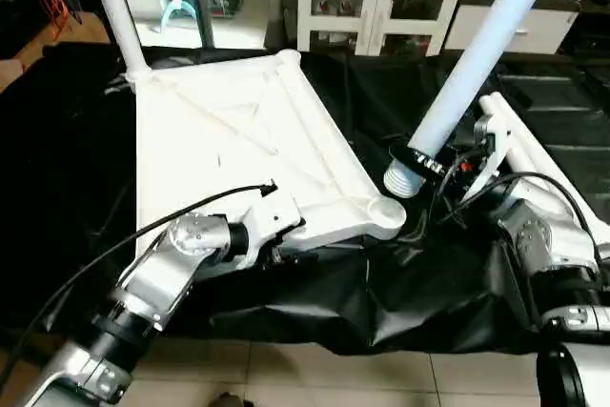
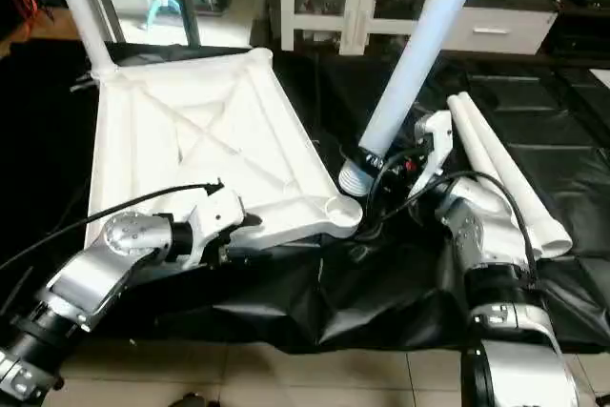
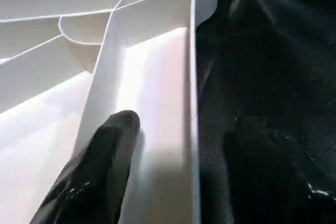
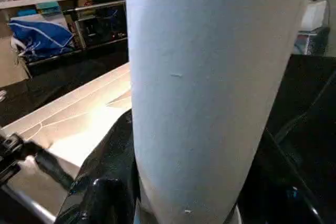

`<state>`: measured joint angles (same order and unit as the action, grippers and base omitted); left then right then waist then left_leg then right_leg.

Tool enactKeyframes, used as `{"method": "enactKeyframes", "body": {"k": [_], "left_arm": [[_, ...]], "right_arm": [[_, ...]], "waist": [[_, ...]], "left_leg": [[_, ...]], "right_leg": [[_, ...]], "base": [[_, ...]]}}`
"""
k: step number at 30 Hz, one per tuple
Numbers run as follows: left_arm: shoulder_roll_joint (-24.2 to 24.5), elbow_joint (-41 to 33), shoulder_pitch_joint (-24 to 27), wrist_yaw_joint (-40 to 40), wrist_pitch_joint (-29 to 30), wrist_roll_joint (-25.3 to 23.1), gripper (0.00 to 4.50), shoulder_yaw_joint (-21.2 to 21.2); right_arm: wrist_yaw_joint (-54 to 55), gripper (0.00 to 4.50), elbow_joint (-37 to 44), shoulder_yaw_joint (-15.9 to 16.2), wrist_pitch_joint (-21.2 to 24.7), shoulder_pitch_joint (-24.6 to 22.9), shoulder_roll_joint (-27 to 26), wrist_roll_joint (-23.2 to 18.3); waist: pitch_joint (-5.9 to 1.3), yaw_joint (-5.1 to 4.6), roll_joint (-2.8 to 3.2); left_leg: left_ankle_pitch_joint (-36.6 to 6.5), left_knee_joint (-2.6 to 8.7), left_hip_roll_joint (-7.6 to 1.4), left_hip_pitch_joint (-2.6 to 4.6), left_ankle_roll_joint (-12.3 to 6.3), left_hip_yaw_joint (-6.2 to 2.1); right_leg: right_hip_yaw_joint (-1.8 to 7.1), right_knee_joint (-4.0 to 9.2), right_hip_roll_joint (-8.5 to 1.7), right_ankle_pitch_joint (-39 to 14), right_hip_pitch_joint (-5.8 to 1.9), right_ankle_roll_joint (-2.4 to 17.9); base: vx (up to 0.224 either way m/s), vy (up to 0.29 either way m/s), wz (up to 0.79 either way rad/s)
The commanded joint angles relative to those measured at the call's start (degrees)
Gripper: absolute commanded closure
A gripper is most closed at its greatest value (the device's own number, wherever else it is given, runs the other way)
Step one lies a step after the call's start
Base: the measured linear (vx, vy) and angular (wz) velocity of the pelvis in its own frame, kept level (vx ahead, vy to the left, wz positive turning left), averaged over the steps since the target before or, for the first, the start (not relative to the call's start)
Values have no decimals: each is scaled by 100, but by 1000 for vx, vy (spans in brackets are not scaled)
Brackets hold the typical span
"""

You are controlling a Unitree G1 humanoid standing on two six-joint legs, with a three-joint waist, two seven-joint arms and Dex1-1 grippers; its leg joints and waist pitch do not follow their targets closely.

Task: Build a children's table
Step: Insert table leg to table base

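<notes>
The right tool (image 1: 426,165) gripped a tilted leg (image 1: 474,69) beside the tabletop's (image 1: 238,131) corner socket (image 1: 386,209); the left tool (image 3: 173,171) straddled its rim, open; two spare legs (image 2: 500,169) lay behind.

Left tool (image 3: 157,150) agape — right tool (image 1: 419,164) clamped, forearms forward

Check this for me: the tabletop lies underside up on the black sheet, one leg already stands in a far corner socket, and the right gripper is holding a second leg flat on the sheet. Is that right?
Not quite. The right gripper holds the second leg raised and tilted, its ribbed end just beside the near corner socket, as the left eye view shows. The tabletop does lie underside up, with one leg standing in a far corner.
</notes>
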<state>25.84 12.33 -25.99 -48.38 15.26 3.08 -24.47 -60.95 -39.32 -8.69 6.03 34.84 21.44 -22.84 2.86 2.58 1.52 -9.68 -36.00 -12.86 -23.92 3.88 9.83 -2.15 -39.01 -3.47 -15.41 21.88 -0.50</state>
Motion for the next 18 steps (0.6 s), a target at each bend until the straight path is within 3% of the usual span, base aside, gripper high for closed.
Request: {"method": "enactKeyframes", "body": {"k": [1, 5, 11, 18], "left_arm": [[30, 163, -23, 64, 39, -149, 156, -47], [-13, 179, 10, -25, 14, -146, 201, 62], [7, 174, 31, -75, -9, -158, 255, 62], [7, 174, 31, -75, -9, -158, 326, 62]], "right_arm": [[-46, 261, 222, -14, 35, -58, 47, -80], [-69, 261, 263, -3, 71, -105, 18, -74], [-77, 261, 283, 5, 86, -130, 10, -66], [-77, 261, 283, 5, 86, -130, 10, -66]], "waist": [[-406, 2, -40], [-390, -9, -52], [-404, -4, -45], [-401, -1, -40]], "left_leg": [[-659, 378, -26, 194, -313, 33], [-774, 395, -26, 196, -247, 33], [-590, 384, -21, 187, -329, 31], [-617, 389, -29, 190, -335, 29]], "right_leg": [[177, 509, -309, 807, -229, 1554], [181, 535, -312, 495, -221, 1537], [176, 509, -304, 767, -227, 1548], [175, 513, -308, 725, -223, 1556]], "base": [[0, 0, 0], [0, 0, 0], [0, 0, 0], [0, 0, 0]]}}
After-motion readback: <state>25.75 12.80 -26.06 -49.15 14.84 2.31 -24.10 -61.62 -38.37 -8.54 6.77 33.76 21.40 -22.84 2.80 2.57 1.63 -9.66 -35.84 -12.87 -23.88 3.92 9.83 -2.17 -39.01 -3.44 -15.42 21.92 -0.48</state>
